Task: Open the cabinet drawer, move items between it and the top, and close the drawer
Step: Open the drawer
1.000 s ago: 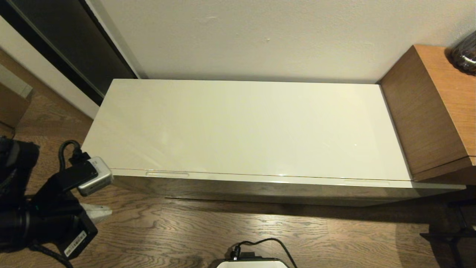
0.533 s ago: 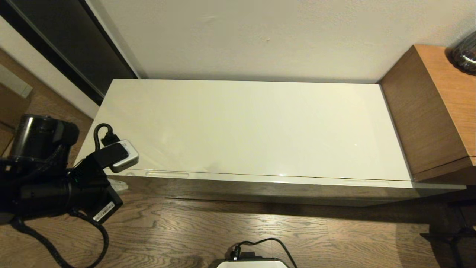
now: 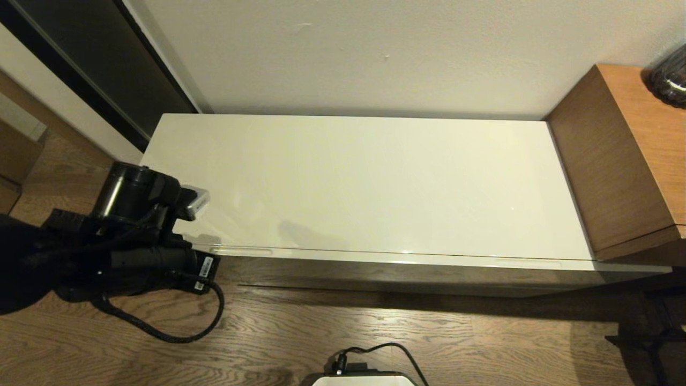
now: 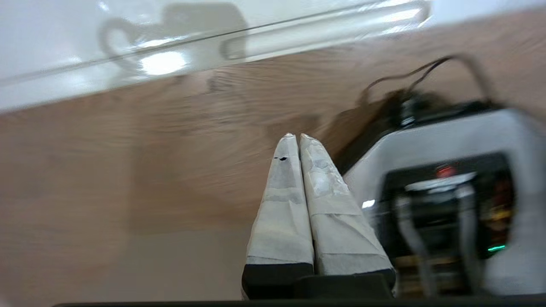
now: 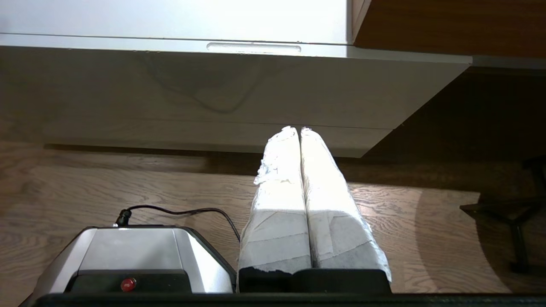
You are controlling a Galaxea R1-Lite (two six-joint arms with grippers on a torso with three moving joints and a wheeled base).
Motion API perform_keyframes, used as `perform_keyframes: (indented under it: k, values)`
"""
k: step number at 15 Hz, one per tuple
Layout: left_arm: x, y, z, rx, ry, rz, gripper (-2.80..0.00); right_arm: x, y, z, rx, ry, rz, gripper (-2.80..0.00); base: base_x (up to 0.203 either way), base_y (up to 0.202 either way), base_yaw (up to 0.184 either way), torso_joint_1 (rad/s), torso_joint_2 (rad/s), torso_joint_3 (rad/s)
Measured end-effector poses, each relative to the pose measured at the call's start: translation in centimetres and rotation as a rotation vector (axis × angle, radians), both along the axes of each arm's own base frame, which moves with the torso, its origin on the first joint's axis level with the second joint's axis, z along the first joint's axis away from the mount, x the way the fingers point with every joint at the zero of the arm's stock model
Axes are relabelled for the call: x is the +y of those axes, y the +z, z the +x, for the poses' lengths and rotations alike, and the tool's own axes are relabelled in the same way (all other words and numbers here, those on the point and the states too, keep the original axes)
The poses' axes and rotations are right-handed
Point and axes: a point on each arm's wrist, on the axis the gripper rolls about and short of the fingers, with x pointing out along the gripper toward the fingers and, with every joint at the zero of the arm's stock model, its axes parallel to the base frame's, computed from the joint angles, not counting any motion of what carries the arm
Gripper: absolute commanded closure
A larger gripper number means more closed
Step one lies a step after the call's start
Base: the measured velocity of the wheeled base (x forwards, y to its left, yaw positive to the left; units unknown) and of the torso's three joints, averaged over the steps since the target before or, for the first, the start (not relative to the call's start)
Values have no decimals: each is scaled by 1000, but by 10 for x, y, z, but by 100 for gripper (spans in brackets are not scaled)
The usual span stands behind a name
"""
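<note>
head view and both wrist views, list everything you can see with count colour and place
cabinet top: one, glossy cream-white, against the wall, bare
cabinet drawer: one, cream-white face, shut, below the top's front edge
oblong recesses: two, cream, left and right of the drawer face
wooden unit: one, brown, right of the cabinet
dark object: one, on the wooden unit, mostly cut off
floor: brown wood
robot base: one, grey
left gripper: shut, empty, near the cabinet's left front corner
right gripper: shut, empty, low before the drawer
</note>
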Motion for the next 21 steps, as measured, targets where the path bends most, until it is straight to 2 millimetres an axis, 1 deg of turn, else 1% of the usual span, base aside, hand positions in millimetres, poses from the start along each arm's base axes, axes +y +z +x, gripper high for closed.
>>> perform_keyframes:
  k: [2,4,8,11,16,21]
  values:
    - [-9,1,5,-4,32,-58,0,0,0,0,0,0,1,0,0,0,0,0,0,0]
    - [-14,0,10,0,54,-88,0,0,0,0,0,0,1,0,0,0,0,0,0,0]
    - [-21,-9,25,31,131,-158,0,0,0,0,0,0,1,0,0,0,0,0,0,0]
    - [-25,-13,34,41,146,-170,0,0,0,0,0,0,1,0,0,0,0,0,0,0]
    - [-32,-13,51,28,174,-197,0,0,0,0,0,0,1,0,0,0,0,0,0,0]
    - [-35,-19,61,41,183,-193,0,0,0,0,0,0,1,0,0,0,0,0,0,0]
